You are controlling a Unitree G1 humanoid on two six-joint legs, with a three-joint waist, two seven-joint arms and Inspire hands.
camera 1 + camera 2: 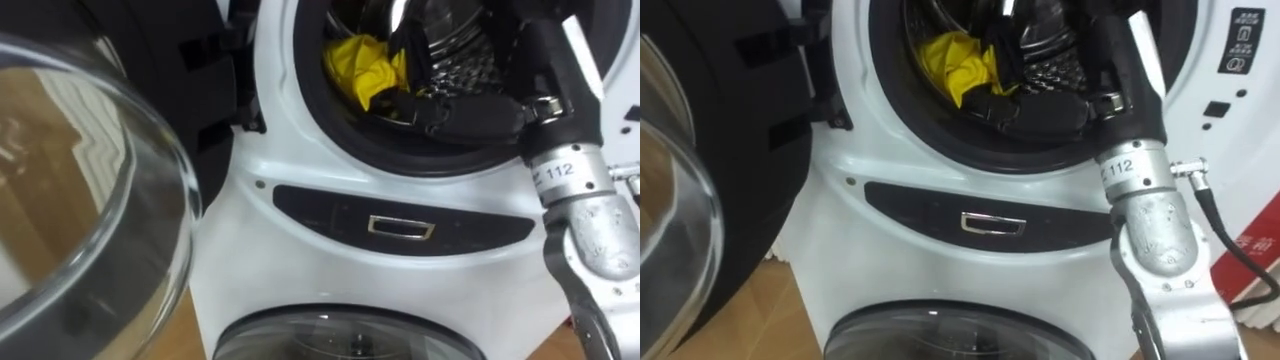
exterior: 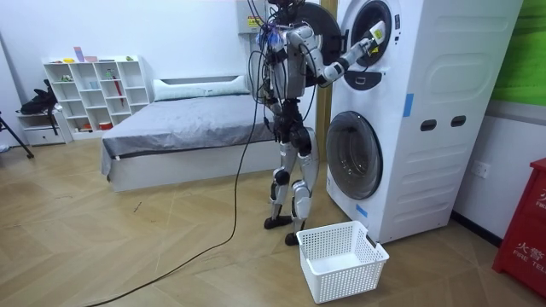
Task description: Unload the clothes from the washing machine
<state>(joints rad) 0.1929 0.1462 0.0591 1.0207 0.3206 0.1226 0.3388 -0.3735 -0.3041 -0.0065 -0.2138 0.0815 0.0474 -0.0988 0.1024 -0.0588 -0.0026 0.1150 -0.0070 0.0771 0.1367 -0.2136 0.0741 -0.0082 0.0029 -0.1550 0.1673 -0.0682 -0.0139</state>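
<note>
A yellow cloth (image 1: 365,68) lies bunched in the lower left of the upper washing machine's drum (image 1: 455,45), just inside the black door seal. My right arm comes in from the lower right and reaches through the opening. My black right hand (image 1: 445,108) rests inside the drum against the cloth's right edge (image 1: 958,62). Its grip is hidden in the dark drum. In the room view I stand upright facing the stacked machines (image 2: 401,111), right arm raised into the upper drum (image 2: 371,38).
The upper machine's round glass door (image 1: 90,200) hangs open at my left, close to my head. A dark control panel (image 1: 400,225) sits below the drum, the lower machine's door (image 1: 340,340) beneath it. A white laundry basket (image 2: 341,260) stands on the floor by my feet; a bed (image 2: 188,128) lies behind me.
</note>
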